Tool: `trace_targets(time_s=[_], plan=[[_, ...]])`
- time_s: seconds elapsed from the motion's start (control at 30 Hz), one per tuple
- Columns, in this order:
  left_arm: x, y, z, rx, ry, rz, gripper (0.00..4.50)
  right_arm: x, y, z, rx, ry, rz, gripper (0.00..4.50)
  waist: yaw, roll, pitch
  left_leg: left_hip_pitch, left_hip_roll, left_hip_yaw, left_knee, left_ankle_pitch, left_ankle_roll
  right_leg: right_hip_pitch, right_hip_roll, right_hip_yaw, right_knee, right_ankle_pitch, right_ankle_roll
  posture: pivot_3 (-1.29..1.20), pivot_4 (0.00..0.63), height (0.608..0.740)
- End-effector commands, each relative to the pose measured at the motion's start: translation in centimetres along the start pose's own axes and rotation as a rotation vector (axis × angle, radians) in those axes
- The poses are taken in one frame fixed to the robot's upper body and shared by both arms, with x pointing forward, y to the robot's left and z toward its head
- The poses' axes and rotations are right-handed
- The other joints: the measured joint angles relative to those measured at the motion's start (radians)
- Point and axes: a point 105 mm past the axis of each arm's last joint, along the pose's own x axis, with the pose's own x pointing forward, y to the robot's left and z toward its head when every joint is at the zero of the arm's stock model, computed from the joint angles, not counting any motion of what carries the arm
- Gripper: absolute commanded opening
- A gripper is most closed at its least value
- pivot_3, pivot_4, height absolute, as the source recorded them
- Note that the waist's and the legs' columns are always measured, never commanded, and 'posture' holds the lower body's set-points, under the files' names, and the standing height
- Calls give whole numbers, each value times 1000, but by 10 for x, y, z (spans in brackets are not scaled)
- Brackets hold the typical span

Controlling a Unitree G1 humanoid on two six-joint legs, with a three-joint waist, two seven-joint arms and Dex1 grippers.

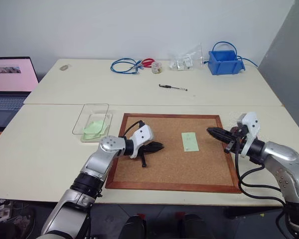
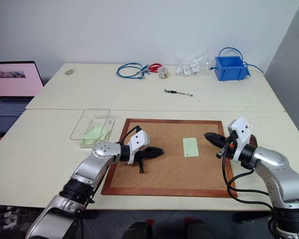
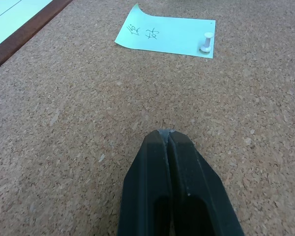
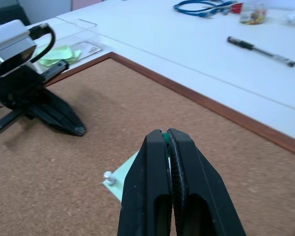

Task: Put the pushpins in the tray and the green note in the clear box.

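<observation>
Gripping a tiny green-headed pushpin (image 4: 164,138) between its clenched fingertips, right gripper (image 1: 211,131) hangs over the right edge of the brown-framed cork board (image 1: 159,169), centre-right of frame; only a sliver of green shows between the black tips in the right wrist view

Left gripper (image 1: 159,146) is clamped shut on nothing, tips low over the cork at centre-left, pointing toward the small pale green rectangular paper note (image 1: 190,141)

Green note lies flat on the cork between the two grippers, nearer the right one, apart from both. One small pale-headed pin (image 3: 205,42) stands in one end of it; handwriting at the other end

Shallow transparent rectangular plastic box (image 1: 85,115) sits on the cream table (image 1: 50,164) just left of the board, upper-left of centre, with green paper slips (image 1: 94,128) inside

Far edge of the table, top of frame: blue plastic bin (image 1: 224,60), blue coiled cable (image 1: 124,65), black pen (image 1: 172,87). Open laptop (image 1: 10,82) at the far left
</observation>
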Motion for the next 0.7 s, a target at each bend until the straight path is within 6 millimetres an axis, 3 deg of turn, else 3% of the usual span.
trace_targets(time_s=[0.03,0.1,0.23,0.7], plan=[[8,-26,-57,-93,202,-90,0,-25,-51,-3,-46,29,-370,32,0,0,0,0,0,0,0,0,0,0,0,0,0,0,0,0,150,740],[9,-24,-56,-89,201,-86,0,-40,-68,-16,-32,63,-540,32,2,0,-1,0,0,0,0,0,0,0,0,0,0,0,0,0,150,740],[11,-21,-55,-91,198,-73,0,-48,-76,-28,17,80,-662,32,2,1,-1,2,0,0,0,0,0,2,0,0,0,0,0,0,150,740],[11,-24,-55,-102,187,-83,0,-42,-92,-58,268,103,-787,32,4,3,-3,9,-1,0,0,0,0,8,0,1,1,-2,5,0,150,740]])
